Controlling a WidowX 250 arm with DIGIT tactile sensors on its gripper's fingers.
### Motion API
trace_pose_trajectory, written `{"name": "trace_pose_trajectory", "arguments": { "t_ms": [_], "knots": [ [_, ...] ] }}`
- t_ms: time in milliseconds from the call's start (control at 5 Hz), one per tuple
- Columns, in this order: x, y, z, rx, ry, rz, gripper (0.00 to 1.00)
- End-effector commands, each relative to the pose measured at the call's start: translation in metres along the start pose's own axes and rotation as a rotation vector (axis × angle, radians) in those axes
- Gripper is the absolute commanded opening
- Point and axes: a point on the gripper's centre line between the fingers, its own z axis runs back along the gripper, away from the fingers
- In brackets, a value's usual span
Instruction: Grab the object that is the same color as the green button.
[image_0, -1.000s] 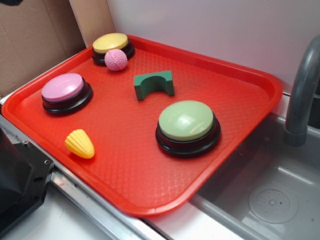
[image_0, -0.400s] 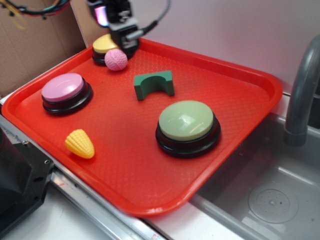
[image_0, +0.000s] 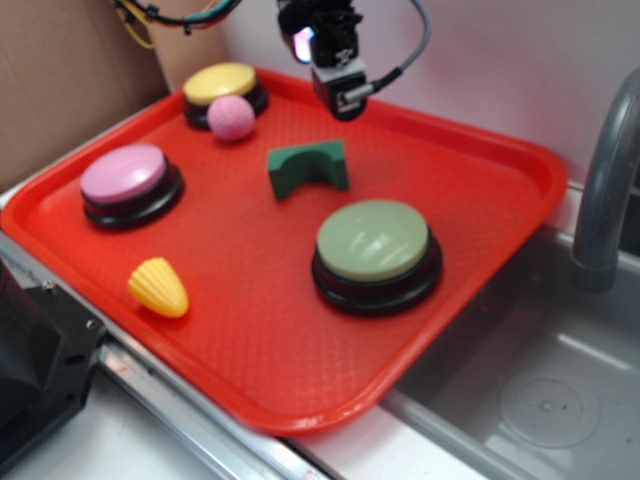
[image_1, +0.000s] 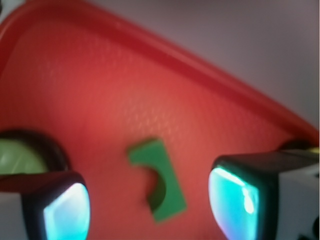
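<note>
The object, a small dark green arch-cut block (image_0: 308, 167), lies on the red tray (image_0: 480, 210) near its middle. In the wrist view this same block (image_1: 161, 176) shows below and between the two fingers, well apart from both. The green button (image_0: 372, 243), a pale green dome on a black base, stands to the block's front right; a slice of it (image_1: 17, 157) shows at the left of the wrist view. My gripper (image_0: 338, 92) hangs in the air above and slightly behind the block, open, with nothing between its glowing fingertips (image_1: 235, 200).
A yellow button (image_0: 220, 85) with a pink ball (image_0: 231, 118) in front of it stands at the tray's back left. A pink button (image_0: 128, 178) and a yellow corn toy (image_0: 158, 287) lie at the left. A grey faucet (image_0: 605, 190) and sink (image_0: 540, 400) are at the right.
My gripper came into view from the top left and has moved right, from above the yellow button to above the green block. Nothing on the tray moved.
</note>
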Motion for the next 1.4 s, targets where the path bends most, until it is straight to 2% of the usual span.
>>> {"name": "trace_pose_trajectory", "arguments": {
  "t_ms": [0, 200, 600, 800, 1200],
  "knots": [
    [-0.021, 0.011, -0.04, -0.07, -0.01, 0.017, 1.0],
    [-0.029, 0.014, -0.058, -0.088, 0.005, -0.027, 1.0],
    [-0.027, 0.003, -0.076, -0.074, 0.049, -0.085, 1.0],
    [-0.025, -0.007, -0.078, -0.079, 0.05, -0.08, 0.0],
    [-0.024, -0.005, -0.052, -0.088, 0.043, -0.066, 0.0]
  ]
}}
